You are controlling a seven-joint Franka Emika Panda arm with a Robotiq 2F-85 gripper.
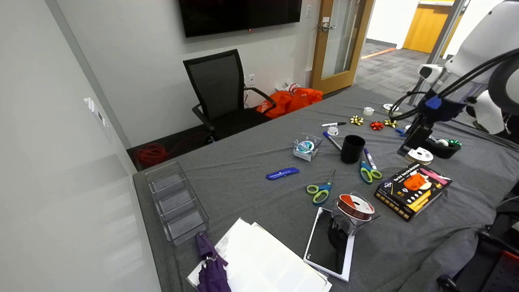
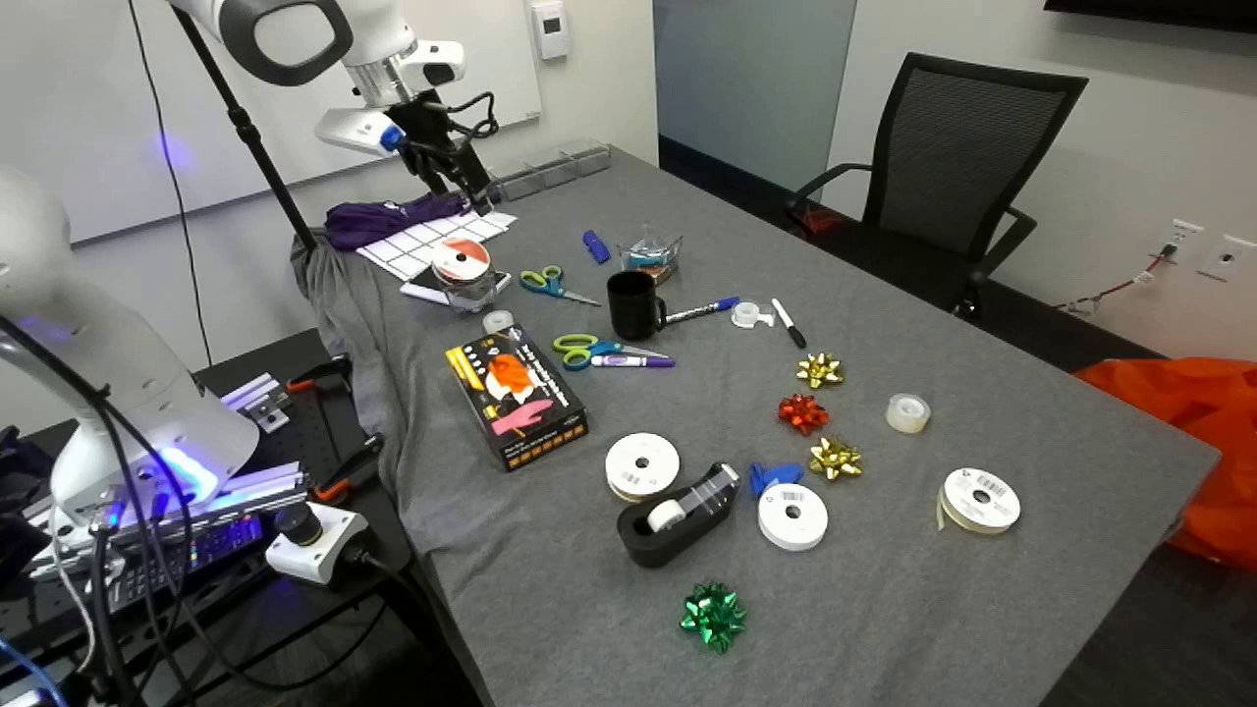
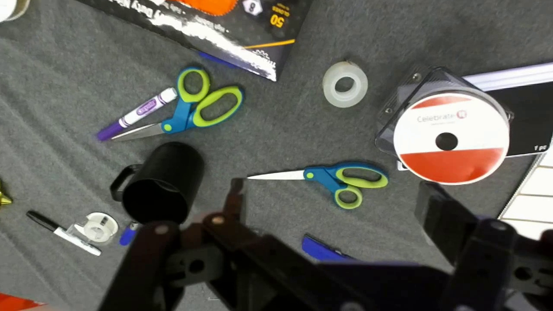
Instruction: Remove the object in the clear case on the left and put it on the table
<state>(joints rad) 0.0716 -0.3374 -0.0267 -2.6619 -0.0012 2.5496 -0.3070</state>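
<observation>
The object is a red ribbon spool with a white-and-red label (image 1: pixel 357 206). It also shows in an exterior view (image 2: pixel 461 260) and in the wrist view (image 3: pixel 451 138). It sits tilted in the top of a small clear case (image 1: pixel 349 223). The case stands on a flat black-and-white package (image 1: pixel 324 247) on the grey-draped table (image 1: pixel 243 202). My gripper (image 3: pixel 332 183) is open and empty, high above the table. In the wrist view the spool lies just beyond the right fingertip. The gripper also shows in both exterior views (image 1: pixel 405 150) (image 2: pixel 466 191).
Scissors (image 3: pixel 322 175) lie beside the case. A glove box (image 1: pixel 412 188), a black mug (image 1: pixel 352 149) and a blue cutter (image 1: pixel 282 173) are nearby. Another clear case holds teal ribbon (image 1: pixel 305 147). White sheets (image 1: pixel 267 259) and a purple umbrella (image 1: pixel 213 267) lie beyond the package.
</observation>
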